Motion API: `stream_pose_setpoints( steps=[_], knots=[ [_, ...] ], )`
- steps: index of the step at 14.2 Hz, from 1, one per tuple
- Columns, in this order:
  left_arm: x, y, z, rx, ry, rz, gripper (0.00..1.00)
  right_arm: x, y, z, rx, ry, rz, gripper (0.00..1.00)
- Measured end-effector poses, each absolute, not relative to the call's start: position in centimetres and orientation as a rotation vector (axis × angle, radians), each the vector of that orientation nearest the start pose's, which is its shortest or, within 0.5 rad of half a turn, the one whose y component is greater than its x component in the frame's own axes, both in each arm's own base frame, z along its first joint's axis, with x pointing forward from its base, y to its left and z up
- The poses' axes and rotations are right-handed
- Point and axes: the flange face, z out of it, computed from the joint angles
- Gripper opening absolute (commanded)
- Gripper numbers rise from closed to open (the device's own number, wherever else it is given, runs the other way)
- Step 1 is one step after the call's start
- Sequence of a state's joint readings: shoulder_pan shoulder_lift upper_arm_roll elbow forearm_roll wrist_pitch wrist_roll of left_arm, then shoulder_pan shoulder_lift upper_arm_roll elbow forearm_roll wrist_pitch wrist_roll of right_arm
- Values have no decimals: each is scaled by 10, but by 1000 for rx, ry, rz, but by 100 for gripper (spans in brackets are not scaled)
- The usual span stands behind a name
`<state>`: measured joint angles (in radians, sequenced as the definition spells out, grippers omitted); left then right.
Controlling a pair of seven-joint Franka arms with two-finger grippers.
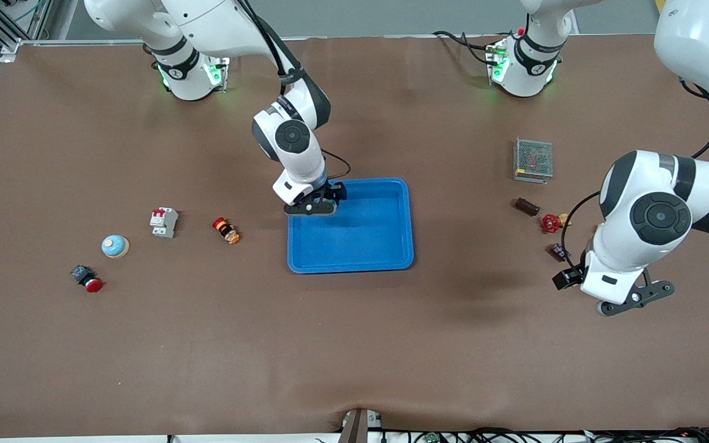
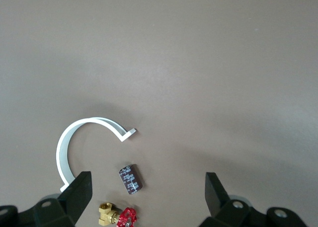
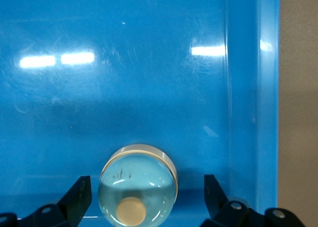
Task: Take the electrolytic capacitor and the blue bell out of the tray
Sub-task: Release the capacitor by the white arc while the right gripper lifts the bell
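A shiny domed bell (image 3: pixel 138 185) with a beige button sits in the blue tray (image 1: pixel 391 246), close to its wall at the right arm's end. My right gripper (image 3: pixel 146 192) (image 1: pixel 311 206) is open and straddles it, with a gap on each side. In the front view the hand hides this bell. The capacitor (image 2: pixel 130 179) (image 1: pixel 556 251), a dark brown cylinder, lies on the table. My left gripper (image 2: pixel 148 192) (image 1: pixel 634 298) hangs open over it, nothing between its fingers.
A brass valve with a red handle (image 2: pixel 117 216) (image 1: pixel 551 223) and a white curved clip (image 2: pixel 79 142) lie beside the capacitor. Another dark cylinder (image 1: pixel 527 206) and a mesh box (image 1: pixel 533 160) are farther back. Toward the right arm's end are a pale domed bell (image 1: pixel 114 246), a breaker (image 1: pixel 164 221) and two push buttons.
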<state>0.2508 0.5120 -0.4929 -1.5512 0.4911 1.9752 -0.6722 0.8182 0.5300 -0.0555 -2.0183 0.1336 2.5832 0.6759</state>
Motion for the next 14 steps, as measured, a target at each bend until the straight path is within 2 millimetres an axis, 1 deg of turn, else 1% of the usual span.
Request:
stream_pose_setpoints(
  steps=[3, 7, 9, 14],
  knots=[
    [682, -86, 393, -2919, -342, -125, 100, 438, 421, 187, -3083, 18, 2, 100],
    [686, -79, 431, -2949, -258, -160, 100, 440, 423, 186, -3081, 16, -2, 100],
    [683, -74, 451, -2946, -236, -174, 100, 441, 424, 182, -3085, 16, 2, 100],
    [663, -81, 502, -2952, -176, -180, 100, 437, 429, 178, -3088, -1, 6, 100]
  ],
)
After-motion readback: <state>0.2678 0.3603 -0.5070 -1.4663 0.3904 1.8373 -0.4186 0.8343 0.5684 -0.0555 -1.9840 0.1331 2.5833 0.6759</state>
